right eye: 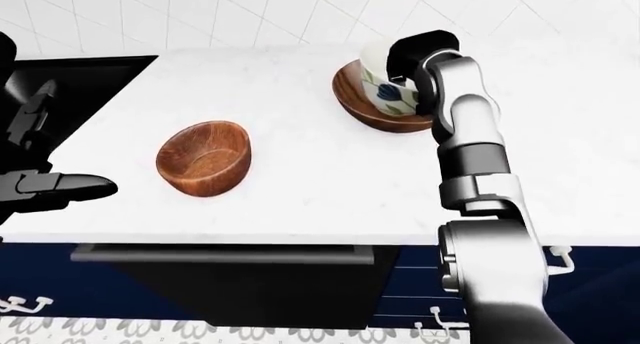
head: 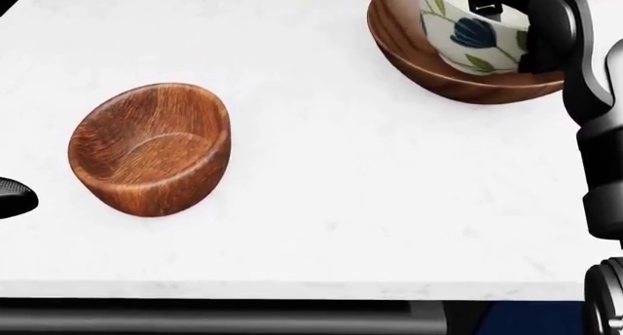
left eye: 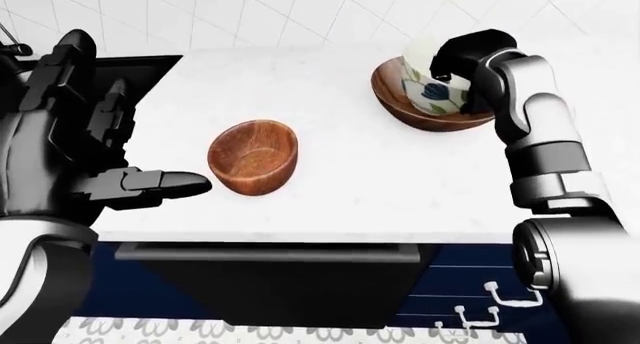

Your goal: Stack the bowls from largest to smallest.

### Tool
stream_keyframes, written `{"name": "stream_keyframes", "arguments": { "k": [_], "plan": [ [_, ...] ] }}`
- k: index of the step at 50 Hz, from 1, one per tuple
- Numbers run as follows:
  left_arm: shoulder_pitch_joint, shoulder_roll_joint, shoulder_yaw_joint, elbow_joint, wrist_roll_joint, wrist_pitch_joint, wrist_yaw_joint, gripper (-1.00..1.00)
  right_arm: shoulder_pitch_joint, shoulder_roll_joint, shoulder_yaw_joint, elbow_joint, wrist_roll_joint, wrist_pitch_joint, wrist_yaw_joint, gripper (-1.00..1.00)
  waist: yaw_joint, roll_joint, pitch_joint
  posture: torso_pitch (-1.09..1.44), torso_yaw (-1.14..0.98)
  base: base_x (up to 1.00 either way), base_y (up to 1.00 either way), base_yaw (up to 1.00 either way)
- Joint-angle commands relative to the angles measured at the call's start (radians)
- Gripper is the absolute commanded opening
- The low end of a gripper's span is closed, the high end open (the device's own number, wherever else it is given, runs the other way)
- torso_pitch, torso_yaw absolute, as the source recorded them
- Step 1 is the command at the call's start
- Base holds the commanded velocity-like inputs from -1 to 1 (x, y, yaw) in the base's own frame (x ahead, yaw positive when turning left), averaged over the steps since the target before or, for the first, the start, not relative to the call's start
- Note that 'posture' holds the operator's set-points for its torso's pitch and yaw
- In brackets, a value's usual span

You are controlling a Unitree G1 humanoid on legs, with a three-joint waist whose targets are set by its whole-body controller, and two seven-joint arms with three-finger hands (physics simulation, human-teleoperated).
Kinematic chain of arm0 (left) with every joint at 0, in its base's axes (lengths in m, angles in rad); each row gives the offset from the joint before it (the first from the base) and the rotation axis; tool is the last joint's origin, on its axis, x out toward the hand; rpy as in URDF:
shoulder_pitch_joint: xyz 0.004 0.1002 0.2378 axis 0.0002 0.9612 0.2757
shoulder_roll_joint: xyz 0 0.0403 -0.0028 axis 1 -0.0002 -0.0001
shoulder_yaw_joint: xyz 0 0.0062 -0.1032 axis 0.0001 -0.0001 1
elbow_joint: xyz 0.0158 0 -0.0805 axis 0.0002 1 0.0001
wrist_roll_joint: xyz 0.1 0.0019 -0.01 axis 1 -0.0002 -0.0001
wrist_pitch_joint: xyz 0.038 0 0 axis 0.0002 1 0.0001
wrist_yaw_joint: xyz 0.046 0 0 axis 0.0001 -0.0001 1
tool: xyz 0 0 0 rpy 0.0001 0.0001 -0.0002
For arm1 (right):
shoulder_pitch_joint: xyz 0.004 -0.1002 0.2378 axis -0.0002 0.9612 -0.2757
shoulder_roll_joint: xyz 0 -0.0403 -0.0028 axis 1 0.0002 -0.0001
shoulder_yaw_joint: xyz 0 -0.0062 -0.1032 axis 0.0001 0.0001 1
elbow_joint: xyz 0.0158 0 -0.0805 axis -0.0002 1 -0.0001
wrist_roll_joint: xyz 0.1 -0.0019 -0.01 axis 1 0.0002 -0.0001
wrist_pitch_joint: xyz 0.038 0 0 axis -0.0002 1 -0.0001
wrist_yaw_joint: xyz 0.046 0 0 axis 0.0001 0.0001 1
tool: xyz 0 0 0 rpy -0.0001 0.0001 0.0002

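A small wooden bowl (head: 151,149) sits upright on the white counter (head: 341,174), left of centre in the head view. At the top right stands a large dark wooden bowl (head: 429,68) with a white bowl with blue flowers (head: 467,32) inside it. My right hand (left eye: 457,59) reaches over from the right, its black fingers closed over the floral bowl's rim. My left hand (left eye: 150,183) hovers open just left of the small wooden bowl, fingers pointing at it without touching.
A black stovetop (right eye: 85,74) is set into the counter at the far left. The counter's near edge (left eye: 300,235) runs along the bottom over dark cabinets. A white tiled wall (left eye: 250,14) rises behind the counter.
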Motion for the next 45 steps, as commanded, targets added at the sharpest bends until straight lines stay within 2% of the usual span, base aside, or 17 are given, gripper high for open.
{"name": "stream_keyframes", "arguments": {
  "k": [1, 11, 14, 19, 22, 31, 37, 45],
  "plan": [
    [-0.019, 0.015, 0.015, -0.016, 0.005, -0.031, 0.000, 1.00, -0.046, -0.013, -0.013, -0.053, 0.006, 0.004, -0.012, -0.58, 0.000, -0.002, -0.029, 0.00, 0.00, 0.00, 0.00, 0.00],
    [-0.021, 0.017, 0.017, -0.010, 0.008, -0.034, -0.003, 1.00, -0.038, -0.014, -0.016, -0.072, 0.007, -0.005, 0.011, -0.17, -0.001, -0.003, -0.028, 0.00, 0.00, 0.00, 0.00, 0.00],
    [-0.022, 0.018, 0.018, -0.011, 0.005, -0.032, -0.001, 1.00, -0.036, -0.016, -0.017, -0.080, 0.008, -0.008, 0.024, 0.01, -0.001, -0.004, -0.028, 0.00, 0.00, 0.00, 0.00, 0.00],
    [-0.023, 0.022, 0.026, -0.014, -0.007, -0.028, 0.005, 1.00, -0.013, -0.020, -0.020, -0.121, 0.007, -0.016, 0.049, 0.07, -0.001, -0.004, -0.028, 0.00, 0.00, 0.00, 0.00, 0.00],
    [-0.022, 0.023, 0.022, -0.014, -0.008, -0.030, 0.009, 1.00, 0.000, -0.028, -0.026, -0.151, 0.006, -0.025, 0.068, 0.22, 0.000, -0.004, -0.027, 0.00, 0.00, 0.00, 0.00, 0.00],
    [-0.023, 0.028, 0.023, -0.019, -0.022, -0.028, 0.021, 1.00, 0.035, -0.056, -0.052, -0.257, 0.020, -0.049, 0.138, 0.27, 0.000, -0.005, -0.025, 0.00, 0.00, 0.00, 0.00, 0.00],
    [-0.022, 0.032, 0.023, -0.018, -0.028, -0.030, 0.026, 1.00, 0.070, -0.081, -0.086, -0.393, 0.070, -0.056, 0.233, 0.27, 0.000, -0.007, -0.024, 0.00, 0.00, 0.00, 0.00, 0.00],
    [-0.026, 0.042, 0.035, -0.018, -0.047, -0.027, 0.036, 1.00, 0.080, -0.060, -0.097, -0.630, 0.147, -0.035, 0.403, 0.25, -0.004, -0.005, -0.020, 0.00, 0.00, 0.00, 0.00, 0.00]
  ]
}}
